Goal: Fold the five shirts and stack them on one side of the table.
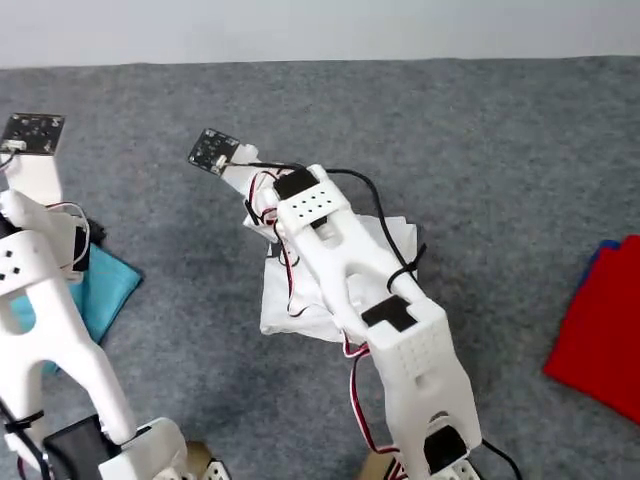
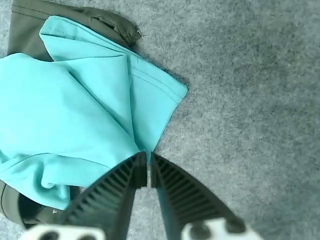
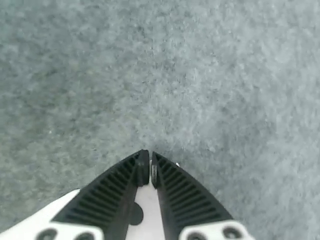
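Nearest item: right arm (image 1: 400,340), white, rising from the near edge at centre and stretching toward the far left over the middle of the table.

Item: left arm (image 1: 50,330), white, standing at the near left corner and reaching toward the far side along the left edge.

Item: right gripper (image 3: 146,167), black ribbed jaws pressed together at the tips, pinching a fold of the white shirt (image 1: 275,310). White cloth shows between and beneath the jaws, with grey table past the tips.

Item: white shirt, lying crumpled at mid-table, largely under the right arm. Its near left part is spread flat and its far left corner is gathered at the right gripper.

Item: left gripper (image 2: 148,170), black ribbed jaws pressed together. The tips sit at the right edge of the teal shirt (image 2: 65,115). Whether any fabric is caught between them cannot be told.

Item: teal shirt, loosely folded at the left side of the table, lying on a dark olive shirt (image 2: 30,25) whose edges show at its far and near sides.

Item: red shirt (image 1: 605,330), lying flat at the right edge of the table, well apart from the white shirt. A strip of blue cloth (image 1: 600,250) touches its far corner.

Item: table (image 1: 480,150), covered in grey felt-like fabric.
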`<state>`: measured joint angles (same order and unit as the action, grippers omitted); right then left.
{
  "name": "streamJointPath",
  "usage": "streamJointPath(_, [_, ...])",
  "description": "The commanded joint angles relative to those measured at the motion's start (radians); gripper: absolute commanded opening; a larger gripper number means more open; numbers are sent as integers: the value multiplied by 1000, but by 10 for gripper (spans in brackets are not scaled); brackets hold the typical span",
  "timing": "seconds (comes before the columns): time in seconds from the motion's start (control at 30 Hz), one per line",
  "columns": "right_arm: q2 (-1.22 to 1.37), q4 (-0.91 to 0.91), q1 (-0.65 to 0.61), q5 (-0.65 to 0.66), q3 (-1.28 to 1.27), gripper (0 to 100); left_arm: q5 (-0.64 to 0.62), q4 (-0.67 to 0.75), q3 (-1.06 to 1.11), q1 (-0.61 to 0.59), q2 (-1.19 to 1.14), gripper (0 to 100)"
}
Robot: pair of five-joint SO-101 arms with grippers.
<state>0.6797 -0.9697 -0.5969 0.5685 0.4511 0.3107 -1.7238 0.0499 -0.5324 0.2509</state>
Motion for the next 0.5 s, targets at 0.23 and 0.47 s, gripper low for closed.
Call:
streamJointPath(0.23, [120, 18, 2, 163, 296, 9, 8, 9, -2, -26, 32, 23])
streamJointPath(0.47, [225, 16, 12, 218, 381, 9, 8, 9, -2, -75, 32, 23])
